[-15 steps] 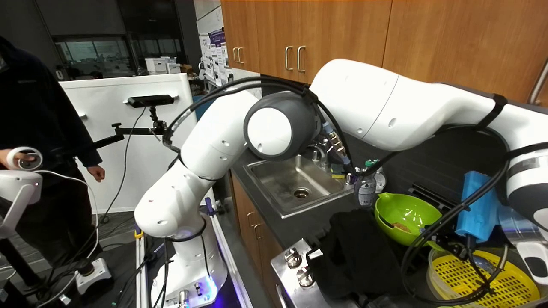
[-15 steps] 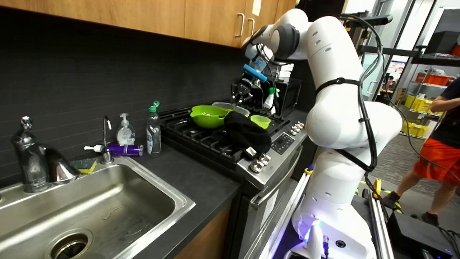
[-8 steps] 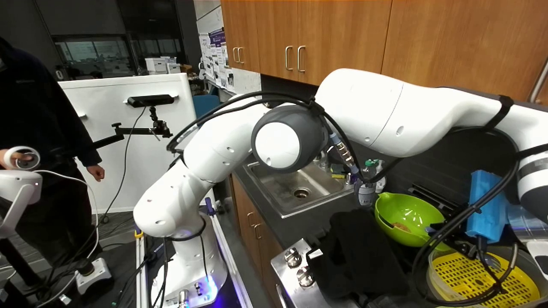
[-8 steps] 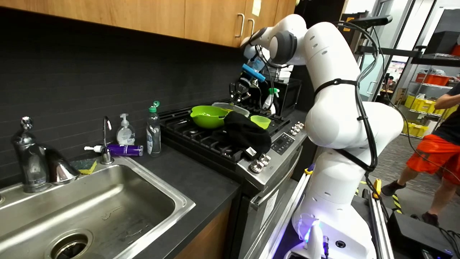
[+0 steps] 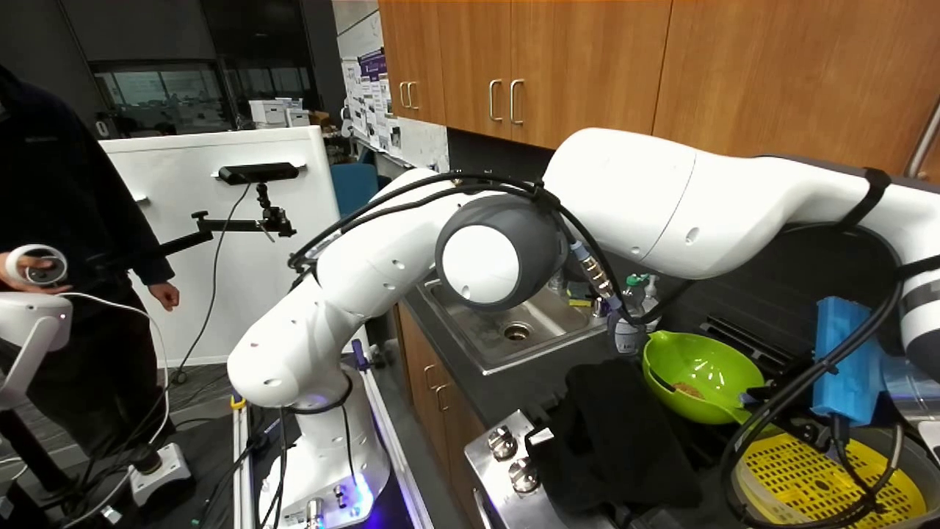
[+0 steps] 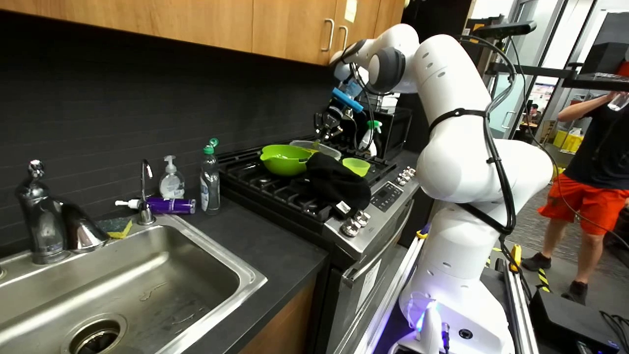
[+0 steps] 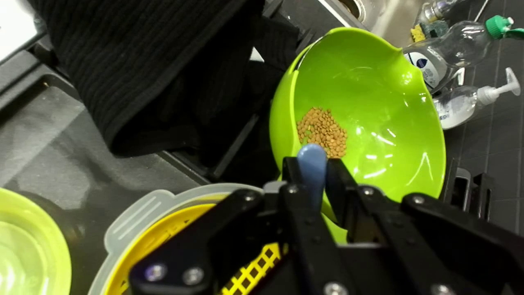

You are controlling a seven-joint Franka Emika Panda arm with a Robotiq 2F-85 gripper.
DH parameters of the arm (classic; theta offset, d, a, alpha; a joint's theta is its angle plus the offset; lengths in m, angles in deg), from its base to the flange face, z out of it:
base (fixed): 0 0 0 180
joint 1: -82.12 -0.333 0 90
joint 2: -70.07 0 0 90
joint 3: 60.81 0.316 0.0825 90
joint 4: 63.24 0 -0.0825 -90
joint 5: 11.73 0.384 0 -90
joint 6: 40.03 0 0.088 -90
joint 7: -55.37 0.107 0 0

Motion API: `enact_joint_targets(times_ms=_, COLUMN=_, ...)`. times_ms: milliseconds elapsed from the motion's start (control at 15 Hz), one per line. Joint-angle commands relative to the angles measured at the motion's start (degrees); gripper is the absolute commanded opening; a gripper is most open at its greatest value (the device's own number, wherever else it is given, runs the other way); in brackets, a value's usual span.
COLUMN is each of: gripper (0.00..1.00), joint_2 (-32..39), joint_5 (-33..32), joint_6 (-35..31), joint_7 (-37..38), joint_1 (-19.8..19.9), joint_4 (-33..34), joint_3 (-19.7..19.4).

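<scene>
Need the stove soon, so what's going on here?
A robot arm reaches over the gas stove. Its hand is shut on a blue handle; what that belongs to is unclear. Nearby sit a green mixing bowl holding brown lentil-like pieces and a yellow strainer. A person nearby holds a white controller.

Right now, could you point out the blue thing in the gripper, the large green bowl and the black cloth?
Blue thing (image 7: 312, 166): wrist view, near its rounded end.
Large green bowl (image 7: 374, 110): wrist view, on its inner wall.
Black cloth (image 6: 339, 182): an exterior view, middle of its visible side.
</scene>
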Motion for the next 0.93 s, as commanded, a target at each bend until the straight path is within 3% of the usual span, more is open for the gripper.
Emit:
enact_joint_targets(times_ms=0, gripper=0.5, joint_2=-0.05, joint_5=-1.22, joint_6=0.8, joint_7=-1.65, joint_1=-0.1, joint_4=1.14, joint_3=-0.13)
enact_joint_targets(times_ms=533, gripper=0.99, joint_2=-0.92, joint_5=-1.21, joint_6=0.27, joint_7=-3.64, joint_1=-0.19, joint_4=-0.22, joint_3=-0.42)
enact_joint_targets(times_ms=800, gripper=1.0, joint_2=-3.53, joint_5=-3.71, joint_6=-3.0, joint_7=-5.79, joint_1=-1.72, joint_4=-2.45, joint_3=-2.13)
enact_joint_targets(times_ms=867, gripper=1.0, joint_2=-0.38, joint_5=-1.33, joint_6=-1.27, joint_7=-4.28, joint_1=-0.24, joint_4=0.12, joint_3=-0.77)
